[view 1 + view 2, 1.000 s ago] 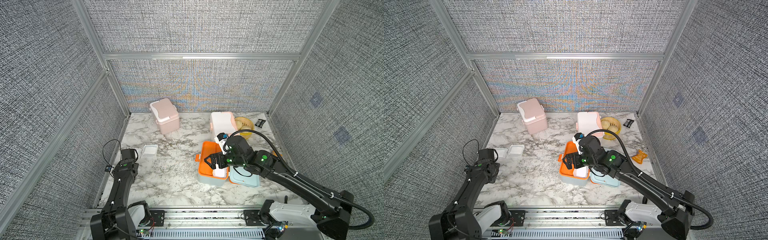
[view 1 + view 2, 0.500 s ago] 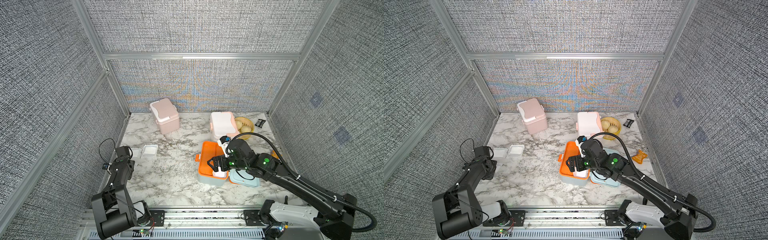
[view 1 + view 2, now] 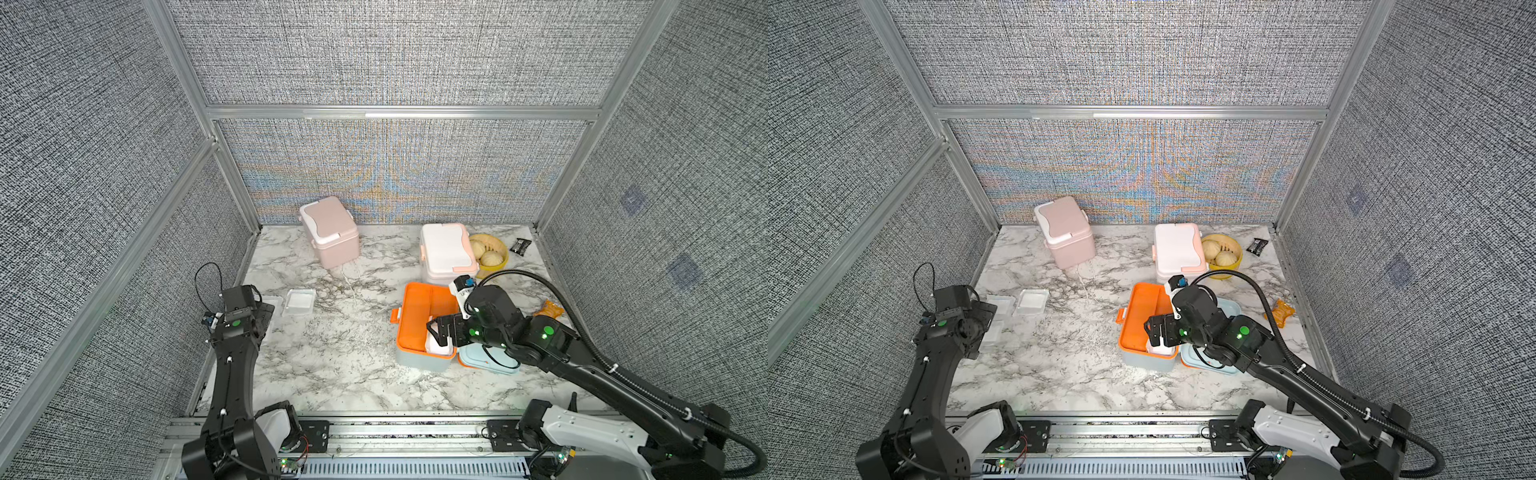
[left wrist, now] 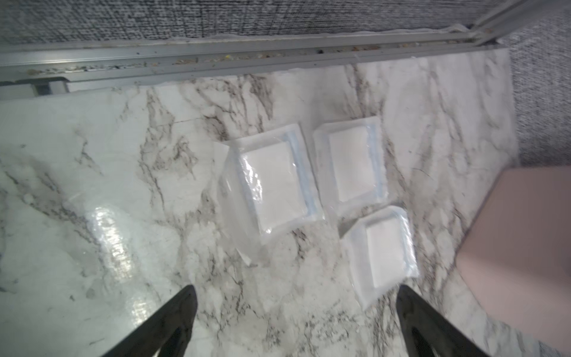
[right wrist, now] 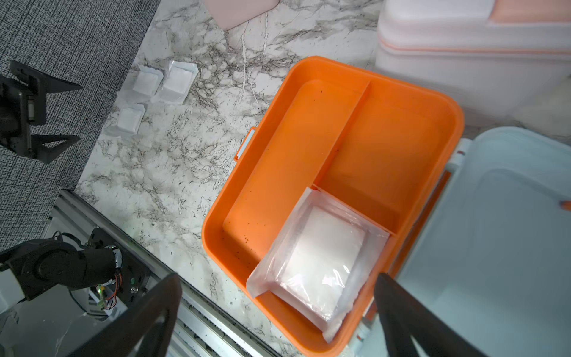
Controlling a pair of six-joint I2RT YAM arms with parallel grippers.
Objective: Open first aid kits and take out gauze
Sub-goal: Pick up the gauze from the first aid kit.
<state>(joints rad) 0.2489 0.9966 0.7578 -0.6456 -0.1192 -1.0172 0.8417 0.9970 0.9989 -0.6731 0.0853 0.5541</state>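
Three kits [image 3: 330, 230], four gauze pads [image 4: 275, 188]: three on marble [image 3: 332, 353], one boxed; left claw [image 4: 296, 289], right claw [image 5: 277, 278] both spread.

Left gripper [image 4: 295, 293] open (right gripper [image 5: 278, 281] too), apparently hovering.

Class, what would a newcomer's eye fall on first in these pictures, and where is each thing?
The bright orange tray of the open blue kit, front right, holds one wrapped gauze pad under the open right gripper. Three more gauze pads lie far left by the open left gripper.
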